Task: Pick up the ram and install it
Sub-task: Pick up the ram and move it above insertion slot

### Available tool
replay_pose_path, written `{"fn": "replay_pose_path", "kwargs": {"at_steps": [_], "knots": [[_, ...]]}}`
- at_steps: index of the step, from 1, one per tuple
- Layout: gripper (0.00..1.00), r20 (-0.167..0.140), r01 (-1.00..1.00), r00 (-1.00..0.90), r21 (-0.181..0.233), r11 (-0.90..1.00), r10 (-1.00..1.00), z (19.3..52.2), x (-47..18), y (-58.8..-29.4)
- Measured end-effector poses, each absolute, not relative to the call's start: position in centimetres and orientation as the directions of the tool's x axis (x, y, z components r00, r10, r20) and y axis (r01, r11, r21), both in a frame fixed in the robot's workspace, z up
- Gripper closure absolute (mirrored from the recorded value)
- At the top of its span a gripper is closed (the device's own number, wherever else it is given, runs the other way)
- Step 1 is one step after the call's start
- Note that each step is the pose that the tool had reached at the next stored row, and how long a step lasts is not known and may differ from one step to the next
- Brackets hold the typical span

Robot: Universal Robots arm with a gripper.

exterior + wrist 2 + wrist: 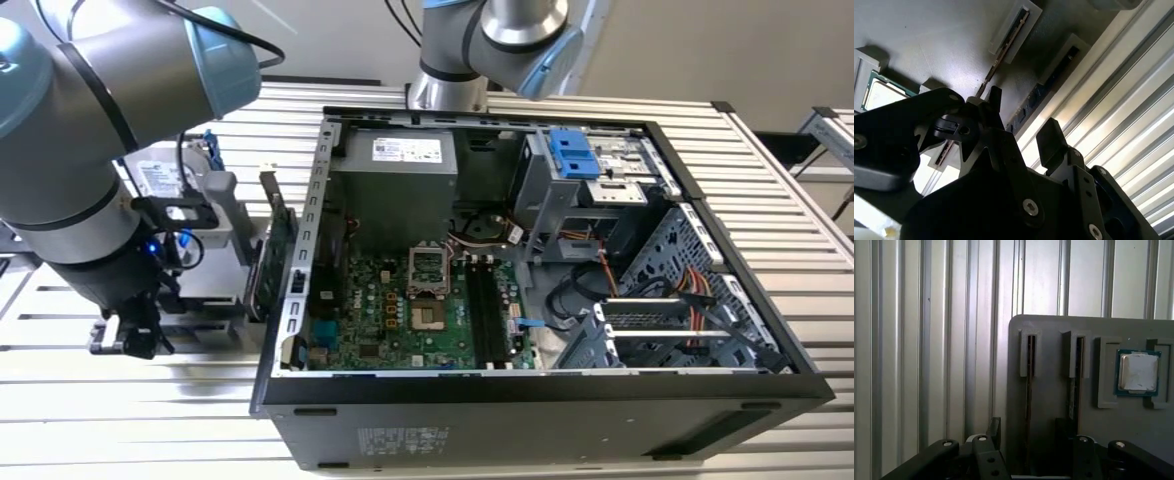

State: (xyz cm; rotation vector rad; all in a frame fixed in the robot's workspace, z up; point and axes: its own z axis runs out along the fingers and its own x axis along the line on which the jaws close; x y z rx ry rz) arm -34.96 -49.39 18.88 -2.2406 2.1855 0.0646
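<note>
Two ram sticks stand on edge in slots of a grey holder tray (1054, 325). One ram stick (1030, 385) (1046, 85) lies between my open fingers. The other ram stick (1075, 380) (1006, 42) sits just outside one fingertip (1064, 432), on the side of a processor chip (1138, 371) (881, 95). My gripper (1029, 435) (1025, 121) straddles the first stick without closing on it. In the exterior view the gripper (134, 338) hangs low over the tray, to the exterior view's left of the open computer case (534, 400).
The case lies open with its motherboard (400, 310) and long dark memory slots (487, 315) exposed. A green expansion card (274, 250) stands between tray and case, and a silver hard drive (167, 175) is behind the arm. A slatted metal table (787, 140) surrounds everything.
</note>
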Motion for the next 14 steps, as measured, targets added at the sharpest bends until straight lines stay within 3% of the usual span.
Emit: {"fn": "replay_pose_path", "kwargs": {"at_steps": [14], "knots": [[0.00, -0.037, -0.999, 0.035, 0.021, -0.036, -0.999, 18.87, -34.96, -49.39]]}}
